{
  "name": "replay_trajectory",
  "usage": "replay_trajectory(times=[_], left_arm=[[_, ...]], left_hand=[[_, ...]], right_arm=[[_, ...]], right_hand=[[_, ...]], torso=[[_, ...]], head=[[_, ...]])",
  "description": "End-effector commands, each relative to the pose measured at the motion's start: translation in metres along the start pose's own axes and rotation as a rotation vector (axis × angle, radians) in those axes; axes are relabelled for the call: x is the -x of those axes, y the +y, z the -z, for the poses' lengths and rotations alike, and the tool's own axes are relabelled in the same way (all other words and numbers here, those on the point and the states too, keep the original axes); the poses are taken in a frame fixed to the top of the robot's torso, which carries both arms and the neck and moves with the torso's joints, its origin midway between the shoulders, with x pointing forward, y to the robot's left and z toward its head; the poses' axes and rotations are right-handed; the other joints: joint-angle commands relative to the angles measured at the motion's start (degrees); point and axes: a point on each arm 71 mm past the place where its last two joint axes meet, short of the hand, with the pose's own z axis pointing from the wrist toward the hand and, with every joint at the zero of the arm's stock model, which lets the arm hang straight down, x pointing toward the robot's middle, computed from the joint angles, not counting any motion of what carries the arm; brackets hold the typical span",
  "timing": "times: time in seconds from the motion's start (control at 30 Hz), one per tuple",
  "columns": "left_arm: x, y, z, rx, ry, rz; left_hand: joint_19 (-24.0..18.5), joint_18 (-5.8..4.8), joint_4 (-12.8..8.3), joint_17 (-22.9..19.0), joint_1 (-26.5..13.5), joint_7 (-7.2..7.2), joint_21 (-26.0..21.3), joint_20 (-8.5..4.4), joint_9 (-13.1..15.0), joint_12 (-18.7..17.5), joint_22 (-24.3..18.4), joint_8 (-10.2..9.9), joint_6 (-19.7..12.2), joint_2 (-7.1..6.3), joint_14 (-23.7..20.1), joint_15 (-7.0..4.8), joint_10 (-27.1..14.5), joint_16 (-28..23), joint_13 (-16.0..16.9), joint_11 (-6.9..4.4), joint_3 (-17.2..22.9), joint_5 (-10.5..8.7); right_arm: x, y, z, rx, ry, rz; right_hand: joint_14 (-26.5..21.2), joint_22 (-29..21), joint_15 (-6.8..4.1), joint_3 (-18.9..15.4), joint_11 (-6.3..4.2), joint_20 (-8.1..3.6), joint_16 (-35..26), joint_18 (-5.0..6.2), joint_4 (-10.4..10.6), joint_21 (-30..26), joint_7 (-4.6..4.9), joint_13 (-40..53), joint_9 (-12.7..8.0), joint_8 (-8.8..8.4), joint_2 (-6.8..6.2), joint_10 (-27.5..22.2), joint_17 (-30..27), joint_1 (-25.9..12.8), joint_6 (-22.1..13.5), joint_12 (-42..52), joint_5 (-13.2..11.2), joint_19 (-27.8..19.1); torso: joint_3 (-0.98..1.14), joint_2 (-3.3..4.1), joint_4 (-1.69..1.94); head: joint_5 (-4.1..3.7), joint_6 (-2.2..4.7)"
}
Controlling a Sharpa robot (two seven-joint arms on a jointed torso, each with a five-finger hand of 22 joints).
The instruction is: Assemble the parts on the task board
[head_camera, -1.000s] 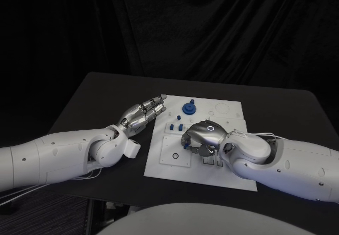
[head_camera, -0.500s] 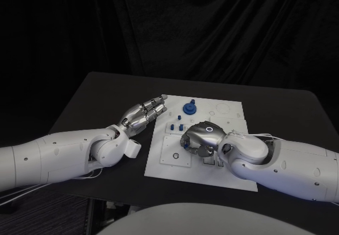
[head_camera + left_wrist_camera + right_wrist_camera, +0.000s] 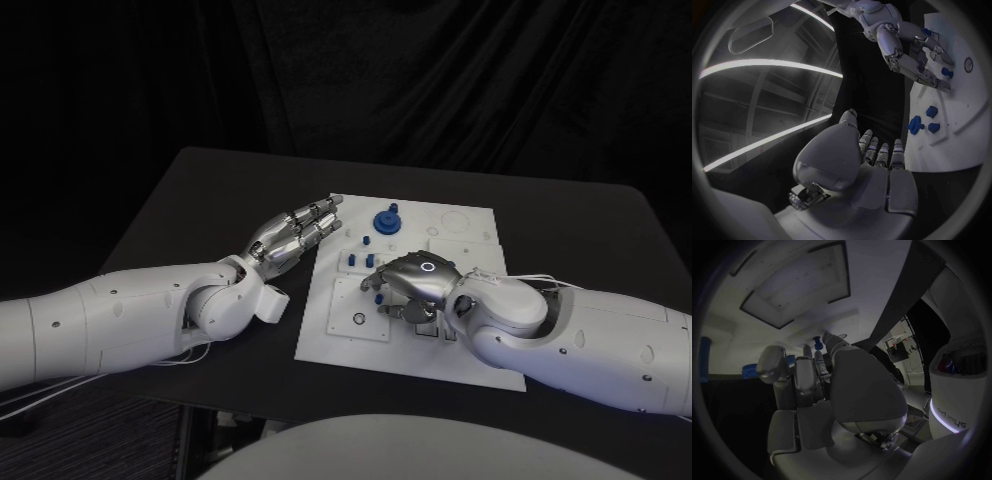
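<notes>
The white task board lies in the middle of the black table. A large blue knob stands near its far edge, with small blue pegs in front of it. My right hand hovers low over the board's middle with its fingers curled down. A small blue part stands on the board below its thumb tip and a finger, not pinched. My left hand hovers, fingers straight and together, by the board's left edge and holds nothing. In the left wrist view the right hand hovers near a blue peg.
More blue parts stand on the board just beyond my left hand's fingertips. A small ring lies on the board's near left panel. Bare black table runs along the board's left and far sides.
My right hand has stayed in place, and its fingers have opened a little. The left hand has not moved.
</notes>
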Motion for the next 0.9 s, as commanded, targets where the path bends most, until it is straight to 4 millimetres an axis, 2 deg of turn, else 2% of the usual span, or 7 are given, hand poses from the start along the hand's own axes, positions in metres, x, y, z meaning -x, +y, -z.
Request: replay_trajectory(times=[0.03, 0.23, 0.6, 0.63, 0.67, 0.73, 0.9], left_arm=[[-0.002, -0.003, 0.0, -0.058, 0.011, 0.016], [0.0, -0.002, 0.002, -0.054, 0.006, 0.016], [0.001, -0.001, 0.005, -0.051, -0.002, 0.012], [0.001, -0.001, 0.005, -0.051, -0.003, 0.011], [0.001, -0.001, 0.004, -0.051, -0.003, 0.011], [0.001, -0.001, 0.004, -0.051, -0.003, 0.011], [0.0, -0.001, 0.003, -0.053, -0.001, 0.012]], left_hand=[[-0.06, 0.15, -0.03, -0.06, 0.54, 0.01, 0.0, 0.25, 0.07, -0.24, -0.07, 0.08, 0.29, -0.14, -0.03, 0.47, 0.05, -0.38, -0.08, 0.31, 0.2, 0.19], [-0.07, 0.17, -0.05, -0.06, 0.55, 0.03, 0.0, 0.32, 0.07, -0.27, -0.1, 0.08, 0.28, -0.14, -0.03, 0.52, 0.03, -0.38, -0.08, 0.33, 0.21, 0.2], [-0.06, 0.18, -0.07, -0.06, 0.55, 0.03, 0.0, 0.36, 0.07, -0.31, -0.08, 0.08, 0.24, -0.15, -0.03, 0.55, 0.01, -0.38, -0.09, 0.34, 0.22, 0.2], [-0.05, 0.21, -0.08, -0.06, 0.54, 0.02, 0.0, 0.42, 0.08, -0.24, -0.09, 0.08, 0.28, -0.17, -0.03, 0.58, 0.01, -0.38, -0.08, 0.34, 0.22, 0.22], [-0.05, 0.23, -0.1, -0.06, 0.55, 0.0, 0.01, 0.46, 0.07, -0.24, -0.09, 0.08, 0.24, -0.17, -0.03, 0.6, 0.01, -0.38, -0.08, 0.32, 0.22, 0.28], [-0.04, 0.29, -0.15, -0.06, 0.57, -0.09, 0.01, 0.57, 0.07, -0.27, -0.11, 0.07, 0.16, -0.19, -0.03, 0.64, -0.02, -0.38, -0.08, 0.26, 0.24, 0.45], [-0.04, 0.34, -0.2, -0.06, 0.58, -0.16, 0.01, 0.66, 0.06, -0.31, -0.13, 0.05, 0.07, -0.21, -0.03, 0.67, -0.05, -0.38, -0.09, 0.2, 0.25, 0.57]], right_arm=[[-0.004, -0.002, 0.003, -0.031, 0.018, 0.005], [0.002, -0.005, 0.012, -0.041, -0.052, -0.01], [0.058, -0.033, 0.038, -0.101, -0.176, 0.0], [0.064, -0.04, 0.043, -0.126, -0.169, 0.009], [0.068, -0.045, 0.045, -0.143, -0.166, 0.015], [0.075, -0.058, 0.053, -0.186, -0.156, 0.028], [0.077, -0.081, 0.064, -0.256, -0.147, 0.028]], right_hand=[[-1.02, 6.99, 0.29, -3.08, 0.23, 0.23, -0.5, 1.3, 1.48, -2.11, -1.27, 1.37, -1.44, 0.08, -0.05, -4.46, -0.89, 0.05, -2.26, 1.77, -1.37, -1.0], [-2.64, 6.15, 0.72, -6.78, 0.73, 0.71, -1.25, 1.92, 7.21, -6.48, -3.35, 2.57, -4.9, -0.11, -2.23, -11.79, -2.7, 3.16, -7.57, 4.8, -1.74, -2.73], [0.67, 7.8, 0.57, -6.04, 0.86, 0.54, 2.21, 0.88, 6.9, -0.7, -2.27, 1.7, -4.62, 2.58, 0.32, -10.48, 1.06, 2.37, 0.15, 8.07, 4.29, 1.34], [1.43, 8.07, 0.46, -6.06, 0.71, 0.39, 2.91, 0.71, 6.88, 0.46, -2.97, 0.41, -5.32, 1.55, 0.66, -11.01, 1.89, 1.34, -0.84, 6.85, 5.05, 2.13], [1.54, 8.09, 0.51, -6.15, 0.85, 0.36, 2.93, 0.66, 6.91, 0.62, -3.88, -1.11, -8.37, -0.38, 0.23, -11.75, 1.82, 0.62, -8.31, 5.35, 5.16, 2.32], [1.65, 8.12, 0.49, -6.1, 0.93, 0.44, 2.99, 0.61, 7.07, 0.75, -4.56, -2.34, -9.57, -0.84, -0.07, -11.8, 1.85, 0.24, -10.53, 4.39, 4.6, 2.46], [2.17, 8.32, 0.56, -6.34, 1.07, 0.46, 3.47, 0.47, 7.34, 1.59, -4.31, -4.79, -9.66, -0.22, -0.95, -10.75, 2.37, -1.49, -6.63, 3.14, 2.01, 3.03]], torso=[[-0.05, -0.06, 0.0], [-0.02, 0.01, 0.04], [0.06, -0.02, -0.15], [0.07, -0.04, -0.2], [0.07, -0.05, -0.21], [0.03, -0.07, -0.15], [0.01, 0.06, -0.05]], head=[[-0.11, -0.01], [-0.62, -0.01], [-1.25, -0.01], [-1.25, -0.01], [-1.33, -0.01], [-1.66, -0.01], [-2.06, -0.01]])
